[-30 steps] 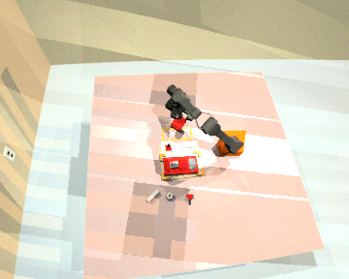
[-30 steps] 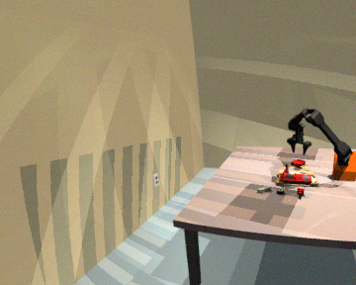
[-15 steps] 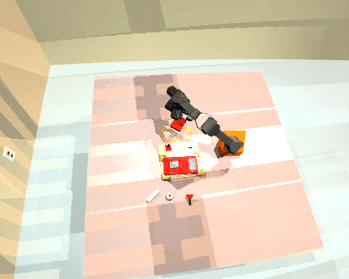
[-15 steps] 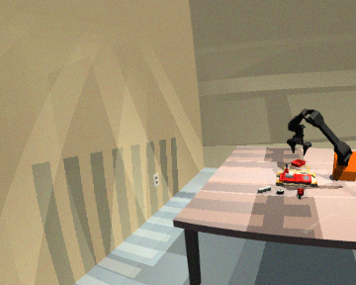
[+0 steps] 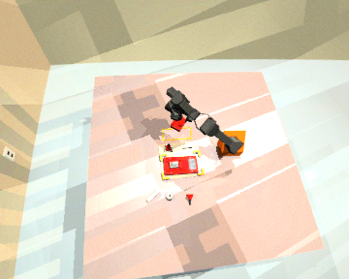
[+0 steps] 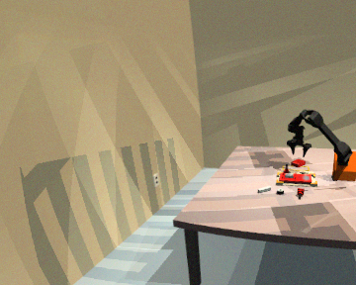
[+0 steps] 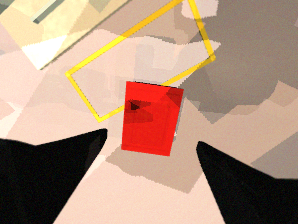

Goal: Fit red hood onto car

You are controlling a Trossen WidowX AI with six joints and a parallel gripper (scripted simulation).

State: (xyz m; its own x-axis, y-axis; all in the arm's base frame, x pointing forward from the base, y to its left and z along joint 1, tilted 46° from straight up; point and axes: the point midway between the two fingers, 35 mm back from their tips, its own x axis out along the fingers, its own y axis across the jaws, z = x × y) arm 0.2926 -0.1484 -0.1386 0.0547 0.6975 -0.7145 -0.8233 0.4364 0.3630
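Note:
The red hood (image 7: 151, 119) (image 5: 178, 124) (image 6: 298, 162) lies on the table, overlapping the edge of a yellow outlined rectangle (image 7: 82, 90) (image 5: 172, 139). My gripper (image 7: 152, 139) (image 5: 176, 116) (image 6: 299, 148) is open and empty, hovering above the hood with a black finger on either side of it in the wrist view. The red car chassis (image 5: 180, 166) (image 6: 296, 177) with its grey engine block sits in the yellow-cornered jig (image 5: 198, 152), in front of the hood.
The arm's orange base (image 5: 232, 143) (image 6: 345, 168) stands to the right of the jig. A small white bar (image 5: 152, 196) (image 6: 264, 189), a white round part (image 5: 169, 196) (image 6: 280, 192) and a small red part (image 5: 189, 198) (image 6: 300, 191) lie in front of the jig.

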